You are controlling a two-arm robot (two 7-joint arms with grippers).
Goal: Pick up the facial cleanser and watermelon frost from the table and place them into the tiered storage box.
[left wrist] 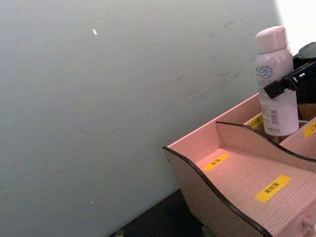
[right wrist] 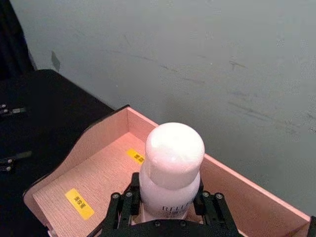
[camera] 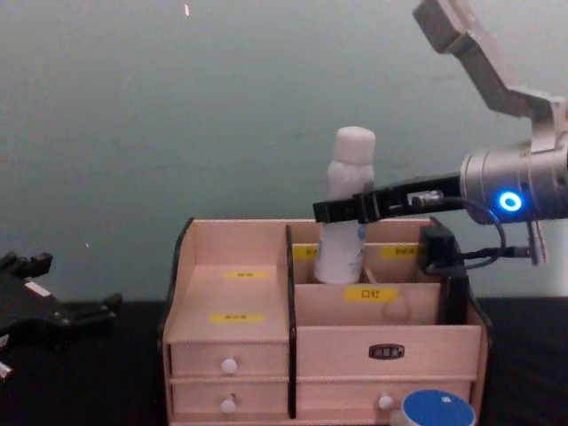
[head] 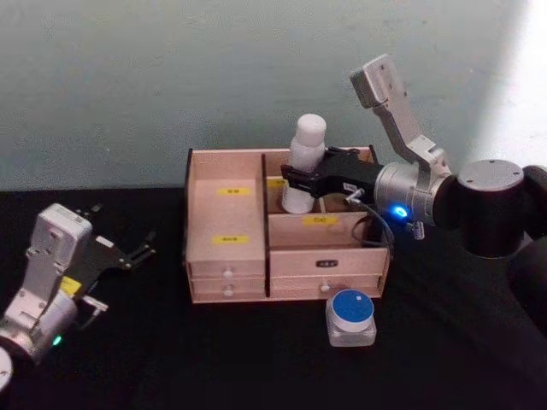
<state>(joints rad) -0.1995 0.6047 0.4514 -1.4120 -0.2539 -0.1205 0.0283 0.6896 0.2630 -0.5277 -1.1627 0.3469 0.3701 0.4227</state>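
The facial cleanser [head: 305, 162], a tall white bottle with a rounded cap, is being lowered into a back compartment of the tiered storage box [head: 224, 222]. My right gripper [head: 299, 181] reaches in from the right and is shut on the bottle's middle; its black fingers [right wrist: 121, 205] flank the bottle [right wrist: 174, 153] in the right wrist view. From the chest, the gripper [camera: 346, 209] crosses the bottle [camera: 348, 204] above the box [camera: 231, 293]. The watermelon frost [head: 351, 318], a squat jar with a blue lid, sits on the table in front of the box's right drawers. My left gripper [head: 120, 235] rests open at the far left.
The black table runs out to the left and front of the box. A pale green wall stands close behind the box. The box's left stepped compartments [left wrist: 237, 177] hold nothing. The right arm's wrist camera rises above the box's right end.
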